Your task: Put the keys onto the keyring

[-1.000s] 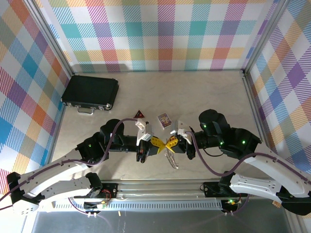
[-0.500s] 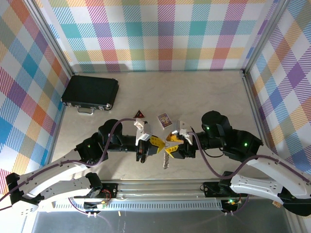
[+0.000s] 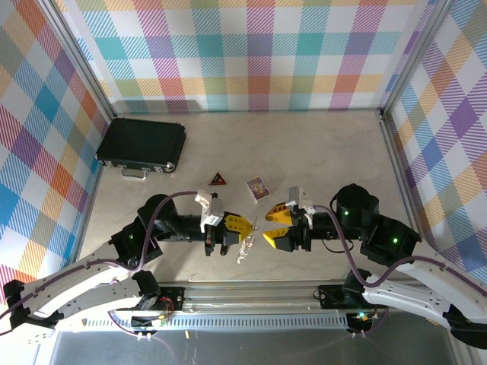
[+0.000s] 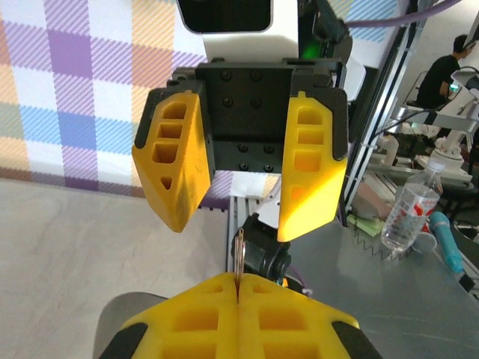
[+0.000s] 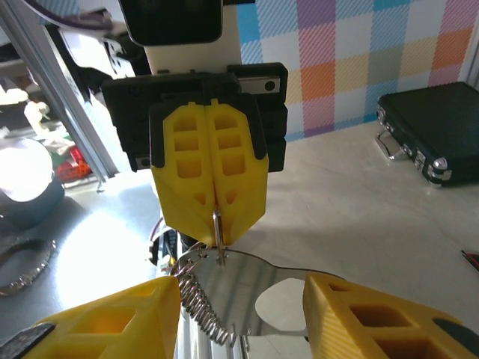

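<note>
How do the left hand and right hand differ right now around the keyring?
The left hand is shut tight, while the right hand is about half open. The left hand pinches the keyring, which dangles below it; the right hand holds nothing, as the left wrist view shows. Both are yellow-tipped and face each other tip to tip.

Top camera overhead, behind arms, wide; wrist cameras close, facing each other, sharing keyring (image 5: pixel 197 298).
</note>
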Controlling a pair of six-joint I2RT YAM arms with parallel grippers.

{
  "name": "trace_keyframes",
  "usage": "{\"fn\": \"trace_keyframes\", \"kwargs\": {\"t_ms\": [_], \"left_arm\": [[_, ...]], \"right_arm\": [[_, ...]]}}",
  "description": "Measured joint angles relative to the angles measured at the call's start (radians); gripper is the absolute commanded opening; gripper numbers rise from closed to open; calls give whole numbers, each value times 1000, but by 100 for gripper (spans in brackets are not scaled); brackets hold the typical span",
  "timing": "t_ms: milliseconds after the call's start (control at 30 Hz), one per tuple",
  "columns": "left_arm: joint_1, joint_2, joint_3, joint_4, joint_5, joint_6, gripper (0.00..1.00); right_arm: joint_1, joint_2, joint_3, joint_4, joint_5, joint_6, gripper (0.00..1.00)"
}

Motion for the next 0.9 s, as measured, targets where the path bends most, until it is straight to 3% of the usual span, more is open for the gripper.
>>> {"fn": "trace_keyframes", "kwargs": {"t_ms": [433, 567, 767, 900], "left_arm": [[0, 10, -47, 179, -28, -52, 0], [0, 14, -47, 205, -31, -60, 0], [0, 33, -47, 215, -29, -73, 0], [0, 35, -47, 215, -26, -75, 0]], "right_arm": [[0, 12, -42, 138, -40, 39, 40], [0, 13, -56, 172, -40, 49, 31], [0, 13, -66, 203, -40, 57, 27], [0, 12, -67, 220, -40, 66, 12]]}}
